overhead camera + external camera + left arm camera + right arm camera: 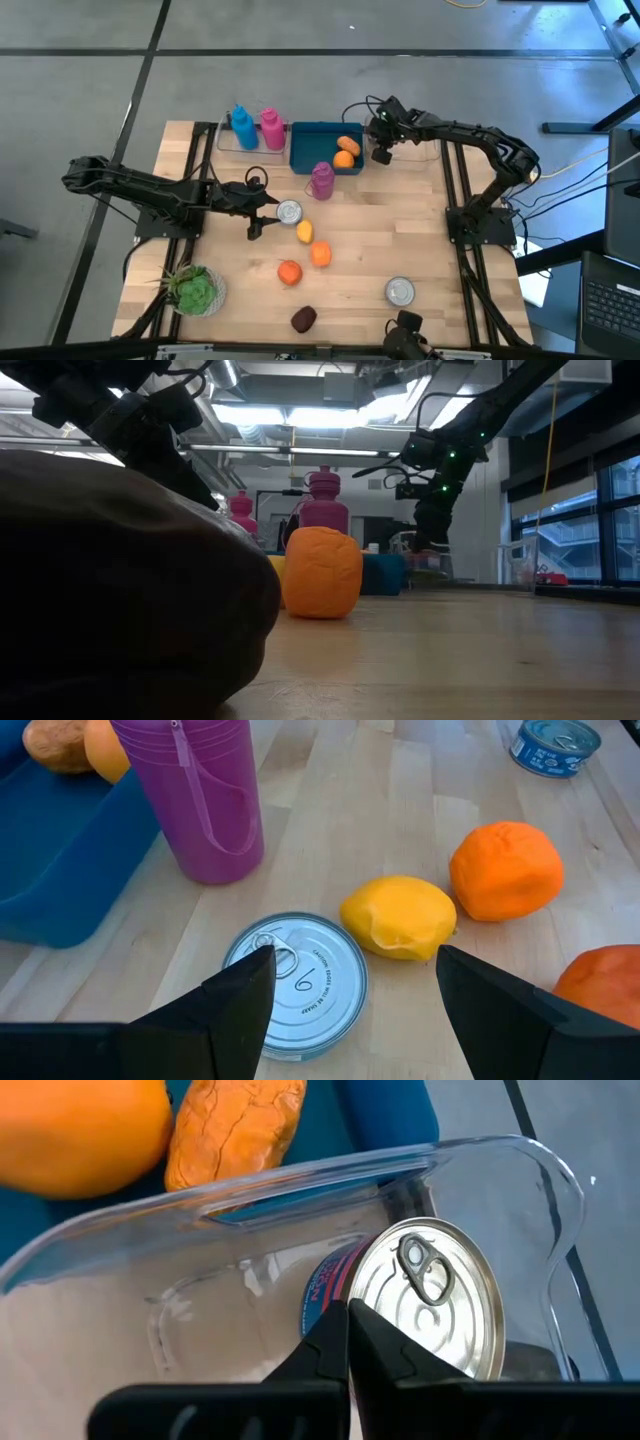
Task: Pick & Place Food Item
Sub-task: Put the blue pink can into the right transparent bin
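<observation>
Two hands: left (350, 995) spread over round metal can (295, 985), right (348, 1340) clenched empty.

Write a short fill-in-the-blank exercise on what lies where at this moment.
1. The blue bin holds ____ food items.
2. The left pincer hovers open over a tin can lying beside a ____ food item.
3. The bottle nearest the blue bin's front edge is ____ in colour.

Missing words: two; yellow; purple

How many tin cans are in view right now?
3. One silver tin can lies by the left fingers, one near the table's front right, and one sits in the clear tray under the right gripper. Others may be hidden.
</observation>
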